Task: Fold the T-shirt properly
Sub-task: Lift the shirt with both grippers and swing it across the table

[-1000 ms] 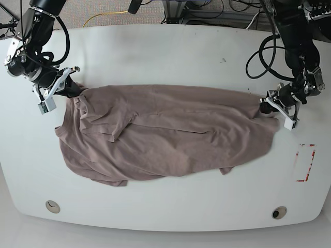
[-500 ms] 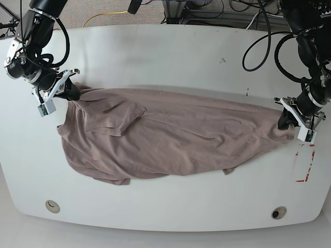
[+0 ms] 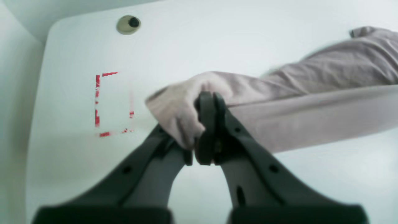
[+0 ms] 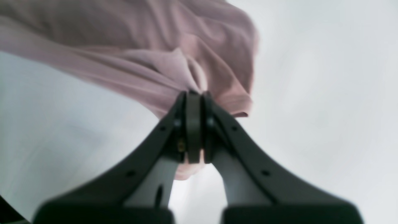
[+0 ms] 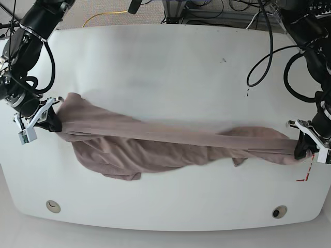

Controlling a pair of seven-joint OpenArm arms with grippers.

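Both grippers pinch the mauve T-shirt (image 5: pixel 170 147): right gripper (image 5: pixel 51 120) at nine o'clock, left gripper (image 5: pixel 302 149) at three, cloth stretched across the white table (image 5: pixel 165 62).

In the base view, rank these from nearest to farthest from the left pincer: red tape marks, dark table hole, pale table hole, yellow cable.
From the left pincer, at the table's right edge, shut on the T-shirt:
1. Red tape marks, just below it.
2. Dark table hole, near-right corner.
3. Yellow cable, floor beyond the far edge.
4. Pale table hole, near-left corner.
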